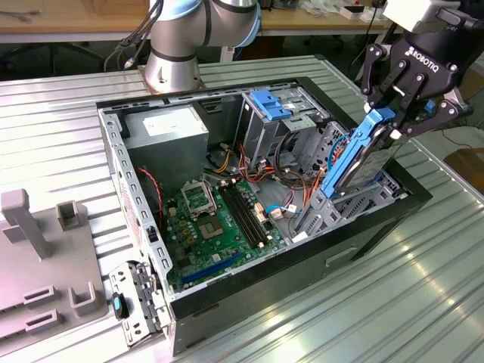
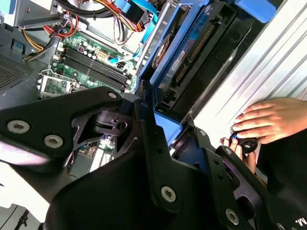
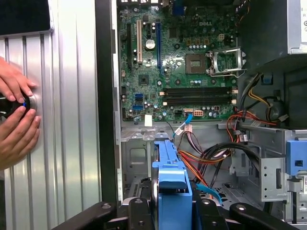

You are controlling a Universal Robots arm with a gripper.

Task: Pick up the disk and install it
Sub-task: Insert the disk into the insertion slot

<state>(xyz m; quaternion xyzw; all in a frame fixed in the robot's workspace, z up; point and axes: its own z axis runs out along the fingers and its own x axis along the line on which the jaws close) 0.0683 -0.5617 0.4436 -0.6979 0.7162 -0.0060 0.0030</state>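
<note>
One disk [image 1: 355,162], blue-railed, clenched at its upper end by my fingers [image 1: 408,102]. Long axis: steep, nearly on end, leaning slightly. Lower end: directly beneath my grip, at the grey drive cage [image 1: 376,190] of the open computer case [image 1: 249,295], exterior view's right.

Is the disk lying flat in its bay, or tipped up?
Tipped up, not seated. In the exterior view the hand grips the disk by its top end above the case; its lower end reaches down inside.
</note>
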